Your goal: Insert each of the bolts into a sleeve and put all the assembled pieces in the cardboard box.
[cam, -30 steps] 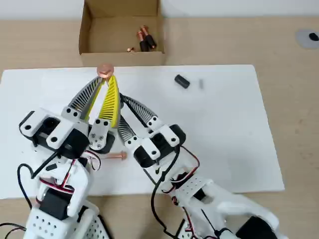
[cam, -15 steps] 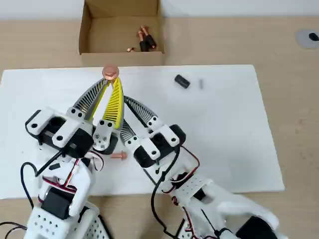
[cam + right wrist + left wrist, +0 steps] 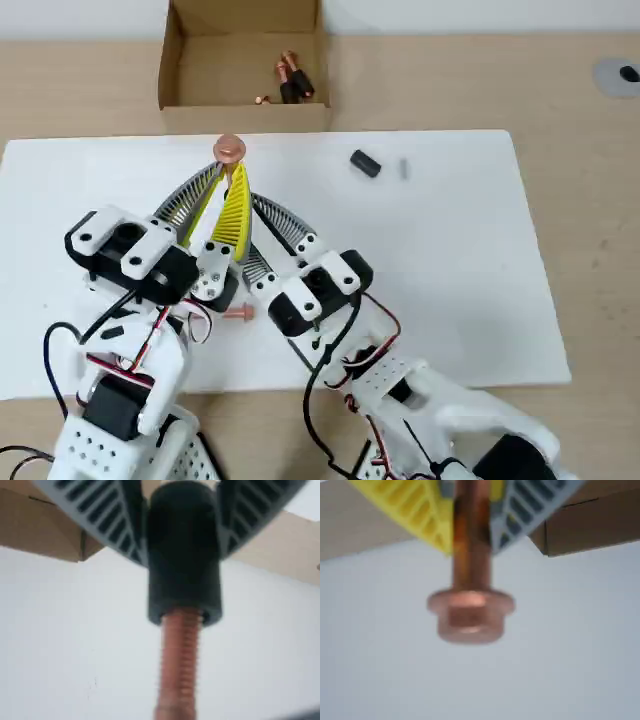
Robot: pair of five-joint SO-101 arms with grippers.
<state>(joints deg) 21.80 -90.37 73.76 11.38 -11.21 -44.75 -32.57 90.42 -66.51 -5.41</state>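
Observation:
My left gripper (image 3: 228, 170), with one yellow and one grey finger, is shut on a copper bolt (image 3: 229, 150) whose flanged head sticks out past the fingertips just short of the cardboard box (image 3: 245, 118). In the left wrist view the bolt (image 3: 470, 610) hangs head-first from the gripper (image 3: 470, 530). My right gripper (image 3: 182, 540) is shut on a black sleeve (image 3: 184, 580), and a threaded copper shank (image 3: 180, 655) sticks out of its end. The right arm's grey fingers (image 3: 280, 218) run under the left gripper, which hides their tips.
Another bolt (image 3: 238, 313) lies on the white mat (image 3: 450, 280) between the arms. A loose black sleeve (image 3: 365, 163) lies at the mat's far side, right of the box. Assembled pieces (image 3: 290, 78) rest inside the box. The mat's right half is open.
My left gripper has carried the bolt a little to the right, and the left arm's body has shifted the same way. The right arm has kept still.

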